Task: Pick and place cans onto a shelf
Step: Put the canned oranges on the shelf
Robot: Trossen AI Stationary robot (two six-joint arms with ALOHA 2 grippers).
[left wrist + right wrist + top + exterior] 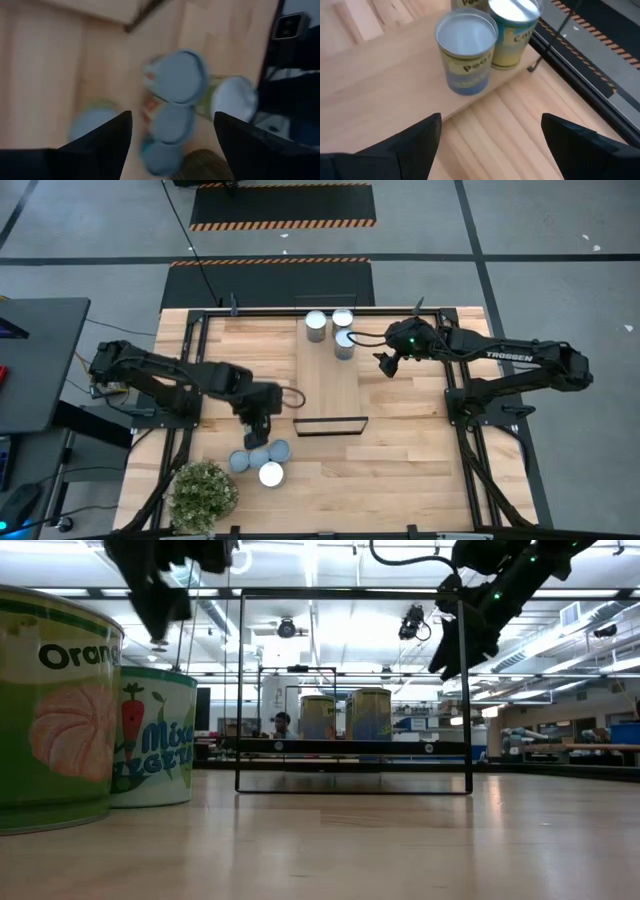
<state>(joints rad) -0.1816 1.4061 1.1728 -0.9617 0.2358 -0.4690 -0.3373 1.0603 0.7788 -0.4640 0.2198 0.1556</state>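
Three cans [342, 320] stand upright at the far end of the light-wood shelf [330, 385]; all of them show in the right wrist view [466, 37]. More cans [271, 474] stand on the tabletop near the front left, blurred in the left wrist view [177, 75]. My left gripper [258, 430] hangs open above and just behind this group, pointing steeply down, nothing between its fingers [172, 120]. My right gripper [385, 365] is open in the air beside the shelf's right edge, near the shelf cans, holding nothing [490, 120].
A bushy potted plant [203, 495] stands at the front left corner beside the loose cans. The shelf's thin black frame [330, 425] marks its near end and rises tall in the low view [350, 690]. Bare tabletop lies right of the shelf [410, 450].
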